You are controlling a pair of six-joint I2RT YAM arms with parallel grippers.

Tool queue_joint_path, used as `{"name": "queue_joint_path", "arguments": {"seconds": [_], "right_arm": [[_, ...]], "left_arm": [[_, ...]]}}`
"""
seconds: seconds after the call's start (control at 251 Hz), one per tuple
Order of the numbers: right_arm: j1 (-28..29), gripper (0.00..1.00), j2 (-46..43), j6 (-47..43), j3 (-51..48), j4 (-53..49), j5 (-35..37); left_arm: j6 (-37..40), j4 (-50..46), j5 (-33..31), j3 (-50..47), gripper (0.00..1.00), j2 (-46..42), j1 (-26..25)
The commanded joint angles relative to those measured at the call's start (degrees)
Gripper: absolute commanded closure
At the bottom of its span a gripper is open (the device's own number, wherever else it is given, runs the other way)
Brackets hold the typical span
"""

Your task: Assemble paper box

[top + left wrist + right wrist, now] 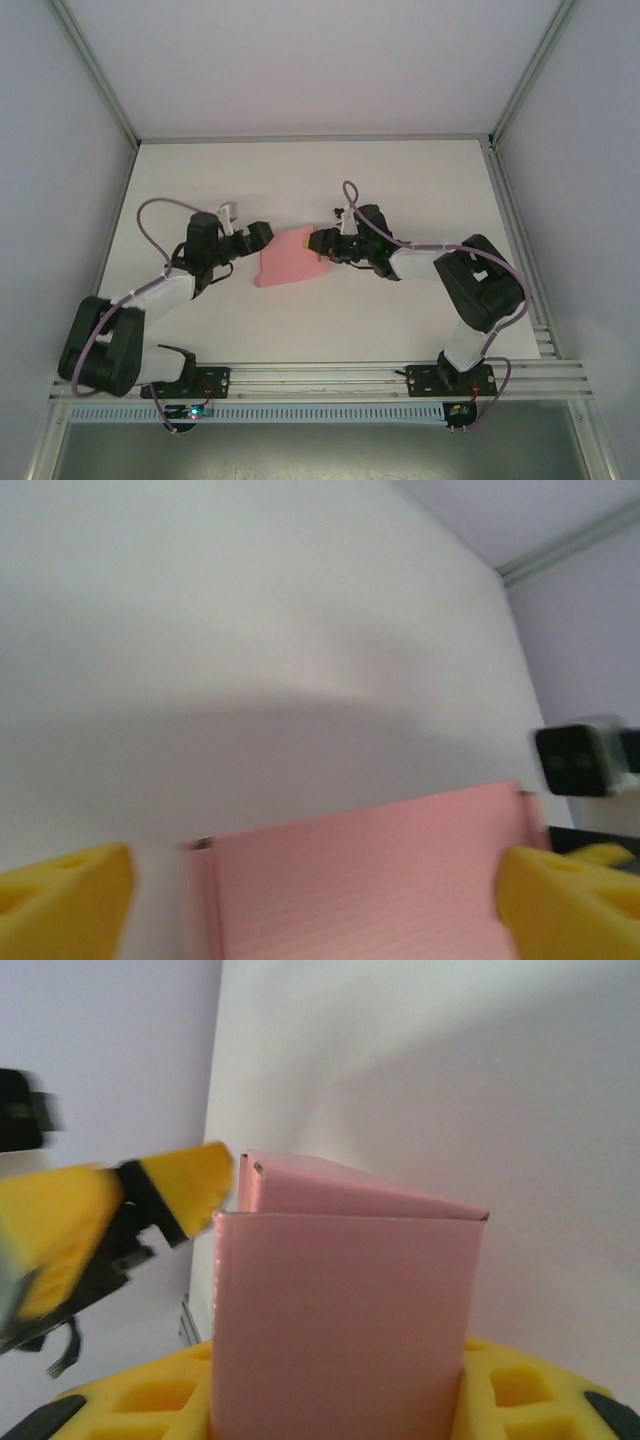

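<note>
Top view – the box (288,260) is held up above the white table (300,180) near its middle, between the two arms. It looks a little longer across the table than deep, its right end tipped slightly toward the far side. The left gripper (262,236) sits at the box's upper left corner and the right gripper (320,246) at its right end. From this height I cannot tell how either pair of jaws stands.

Left wrist view – the jaws are spread wide. One yellow finger (70,895) is at the left edge of the picture and the other at the right edge. The box (370,880) shows as a flat pink panel running sideways between them, with bare table beyond it. The left finger stands clear of the card.

Right wrist view – here the box (340,1310) shows depth that the other views do not give: an upright front panel, with a second panel sloping away behind its top edge. The right gripper (335,1395) pinches that front panel between its yellow pads (150,1400). A finger (185,1188) of the left gripper is just beside the box's upper left corner.
</note>
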Motion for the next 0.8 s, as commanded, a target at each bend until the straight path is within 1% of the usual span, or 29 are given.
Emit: {"name": "queue_joint_path", "arguments": {"seconds": [0.0, 0.048, 0.096, 0.136, 0.18, 0.219, 0.251, 0.295, 0.383, 0.431, 0.487, 0.575, 0.666, 0.734, 0.794], "right_arm": [[-2.4, 0.61, -4.2, 2.7, -0.7, -5.3, 0.8], [-3.4, 0.61, -5.5, 3.4, 0.3, -10.9, 0.8], [-4.6, 0.61, -6.9, 4.1, 1.5, -15.9, 0.3], [-5.9, 0.61, -8.0, 5.6, 2.3, -20.3, -0.5], [-7.7, 0.61, -9.1, 6.3, 3.3, -25.5, -2.1], [-9.2, 0.61, -9.9, 7.1, 3.9, -29.6, -3.4], [-10.4, 0.61, -10.7, 7.9, 4.4, -33.9, -4.1], [-12.0, 0.61, -11.5, 9.3, 4.3, -36.6, -5.7], [-14.7, 0.60, -12.5, 15.2, 3.4, -40.2, -10.6], [-15.5, 0.59, -12.8, 17.2, 2.7, -39.6, -13.1], [-15.8, 0.59, -13.4, 18.1, 2.3, -40.4, -13.4], [-16.7, 0.59, -14.1, 20.3, 2.0, -40.1, -14.4], [-17.4, 0.59, -14.5, 21.8, 2.2, -40.1, -14.8], [-17.4, 0.59, -14.6, 22.4, 2.4, -40.1, -15.4], [-17.4, 0.58, -14.9, 23.0, 2.3, -39.9, -15.3]], "left_arm": [[31.4, -15.2, -6.3, 10.0, 0.00, -5.0, -9.9], [43.3, -23.3, -8.4, 14.2, 0.00, -5.0, -14.8], [53.6, -31.6, -6.8, 17.8, 0.00, -4.2, -18.5], [61.0, -38.5, -5.2, 20.3, 0.00, -3.2, -20.5], [67.4, -44.3, -6.1, 22.3, 0.00, -2.1, -22.5], [70.5, -45.4, -9.9, 22.7, 0.00, -1.4, -23.9], [72.4, -44.4, -13.3, 22.4, 0.00, -0.9, -24.5], [74.2, -41.4, -17.4, 21.6, 0.00, -0.1, -25.0], [77.6, -38.2, -21.2, 21.7, 0.00, 2.9, -25.6], [79.0, -39.1, -22.2, 22.7, 0.00, 4.7, -26.6], [81.0, -39.2, -23.7, 23.1, 0.00, 6.4, -27.8], [82.2, -32.9, -25.4, 21.5, 0.00, 7.7, -28.6], [83.1, -27.8, -24.0, 20.1, 0.00, 8.4, -28.9], [82.9, -25.1, -25.1, 20.1, 0.00, 9.3, -29.2], [83.1, -24.4, -26.6, 20.7, 0.03, 10.6, -29.5]]}}
